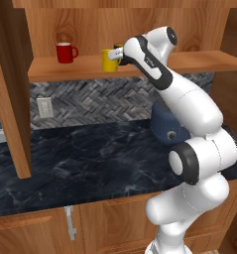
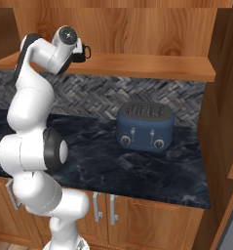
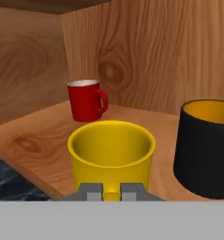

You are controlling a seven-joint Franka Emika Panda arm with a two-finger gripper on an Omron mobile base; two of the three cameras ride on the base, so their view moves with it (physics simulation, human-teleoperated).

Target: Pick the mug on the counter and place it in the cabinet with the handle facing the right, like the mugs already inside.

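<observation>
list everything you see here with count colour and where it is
yellow mug: 1, bright yellow, at the cabinet shelf between the red and black mugs, at the gripper's fingertips
red mug: 1, red with white inside, on the shelf, left of the yellow mug
black mug: 1, black with yellowish inside, on the shelf, right of the yellow mug
cabinet: 1, light brown wood, on the wall above the counter
counter: 1, dark blue-black marble
toaster: 1, dark blue, on the counter by the backsplash
wall outlet: 1, pale, on the grey backsplash
arm: 1, white with dark joints, reaching up to the shelf
gripper: 1, grey fingertips close around the mug's handle
</observation>
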